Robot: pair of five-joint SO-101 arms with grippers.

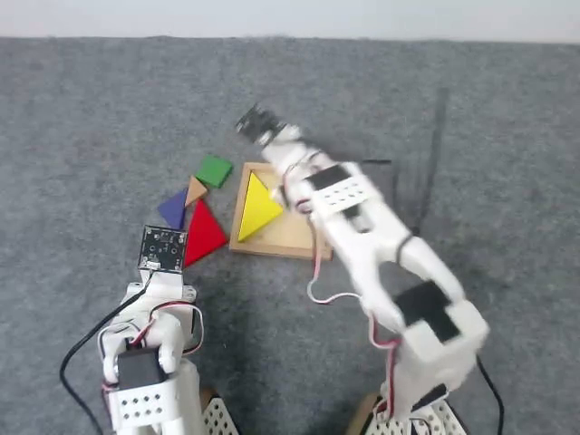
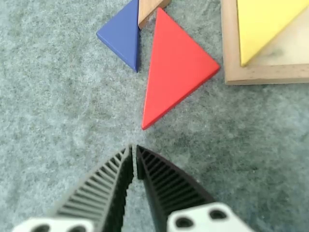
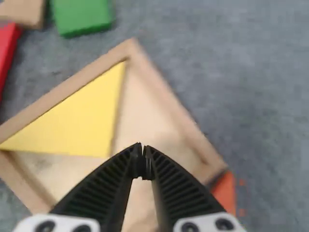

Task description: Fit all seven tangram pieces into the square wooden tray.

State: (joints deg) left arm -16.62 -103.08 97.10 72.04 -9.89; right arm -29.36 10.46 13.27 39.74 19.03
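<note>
Now | left tool (image 2: 133, 150) closed, empty, near red triangle (image 2: 173, 68) | right tool (image 3: 143, 148) closed, empty, over tray (image 3: 166, 96)

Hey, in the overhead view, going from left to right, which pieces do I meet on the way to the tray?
Blue piece → red triangle → wooden tray, with the yellow triangle inside it. The tan piece and green piece share the red one's stretch, so I've left them out.

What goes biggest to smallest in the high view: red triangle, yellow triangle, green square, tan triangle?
1. yellow triangle and red triangle: too alike to rank.
2. green square.
3. tan triangle, smallest.
</note>
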